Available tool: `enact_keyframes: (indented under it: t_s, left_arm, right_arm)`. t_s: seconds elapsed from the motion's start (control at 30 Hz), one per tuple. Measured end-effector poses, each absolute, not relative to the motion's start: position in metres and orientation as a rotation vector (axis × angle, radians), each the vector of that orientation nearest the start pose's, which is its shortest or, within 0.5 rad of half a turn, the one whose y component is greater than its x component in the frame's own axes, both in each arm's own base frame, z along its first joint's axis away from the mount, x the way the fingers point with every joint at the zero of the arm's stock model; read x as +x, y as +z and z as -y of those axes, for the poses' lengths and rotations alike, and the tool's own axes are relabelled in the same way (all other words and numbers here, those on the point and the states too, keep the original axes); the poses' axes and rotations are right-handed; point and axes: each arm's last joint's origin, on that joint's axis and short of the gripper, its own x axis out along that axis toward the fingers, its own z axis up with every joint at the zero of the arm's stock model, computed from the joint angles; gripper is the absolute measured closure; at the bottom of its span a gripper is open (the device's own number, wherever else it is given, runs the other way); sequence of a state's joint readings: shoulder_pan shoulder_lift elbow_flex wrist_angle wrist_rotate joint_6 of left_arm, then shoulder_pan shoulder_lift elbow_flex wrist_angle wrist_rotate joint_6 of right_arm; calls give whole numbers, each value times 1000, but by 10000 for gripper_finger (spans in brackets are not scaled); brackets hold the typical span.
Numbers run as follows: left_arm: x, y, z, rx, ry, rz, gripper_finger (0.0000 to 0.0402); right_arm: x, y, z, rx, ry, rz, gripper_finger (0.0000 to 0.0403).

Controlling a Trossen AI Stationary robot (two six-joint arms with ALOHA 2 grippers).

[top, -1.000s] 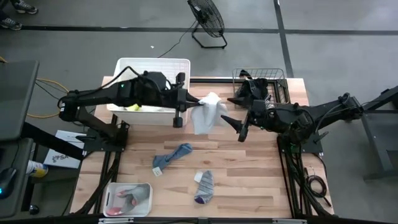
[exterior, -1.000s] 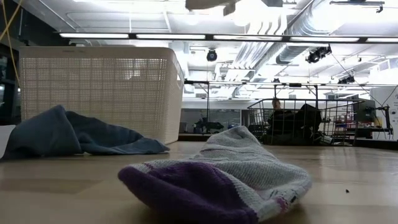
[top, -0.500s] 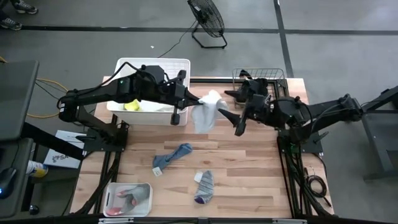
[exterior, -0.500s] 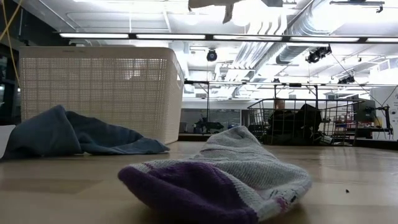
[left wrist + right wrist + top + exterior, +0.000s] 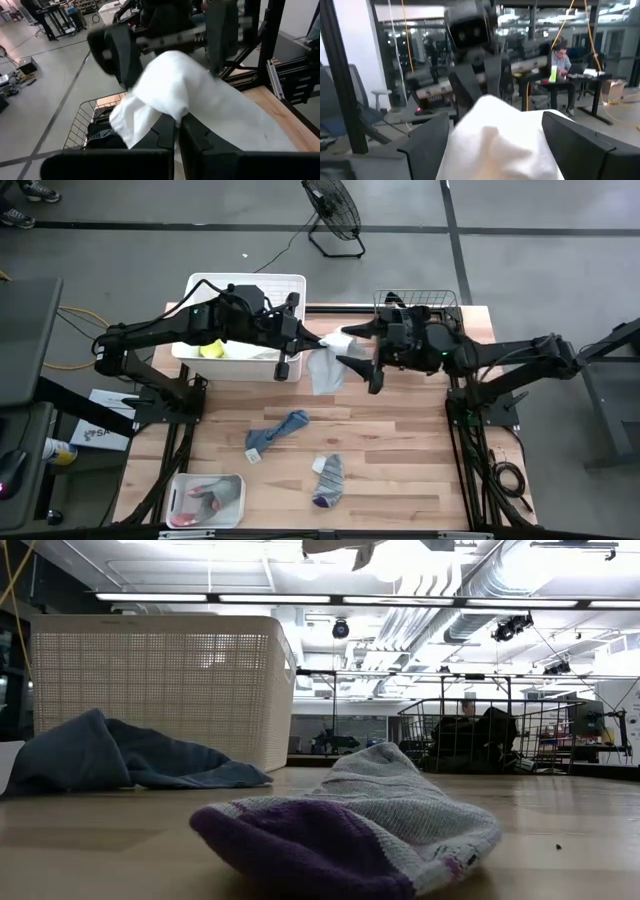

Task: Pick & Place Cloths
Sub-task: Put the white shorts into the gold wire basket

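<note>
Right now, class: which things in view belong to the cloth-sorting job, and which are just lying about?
Job:
white cloth, held by left gripper; right gripper open around it
blue cloth
grey-purple sock
yellow cloth

Lying about:
fan
wire basket

White cloth [image 5: 328, 360], hanging crumpled above the counter, frame centre; blue cloth [image 5: 278, 430] lying rumpled lower left of centre; grey-and-purple sock [image 5: 328, 478] flat below it; neon-yellow cloth [image 5: 212, 350] upper left.
</note>
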State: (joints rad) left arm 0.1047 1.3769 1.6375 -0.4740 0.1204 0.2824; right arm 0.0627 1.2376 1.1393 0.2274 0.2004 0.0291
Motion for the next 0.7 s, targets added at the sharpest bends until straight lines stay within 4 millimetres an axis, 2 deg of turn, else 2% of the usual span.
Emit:
enact_keyframes:
  t_s: [0.17,0.47,0.7]
  left_arm:
    - [284,463,-26,255,-45,-209,400]
    - [284,463,-26,255,-45,-210,400]
    - [284,463,-26,255,-45,-209,400]
  right_arm:
    - [288,392,-12,54,-135,99,92]
    - [291,386,-12,115,-135,52,94]
    - [291,384,-12,113,-135,35,145]
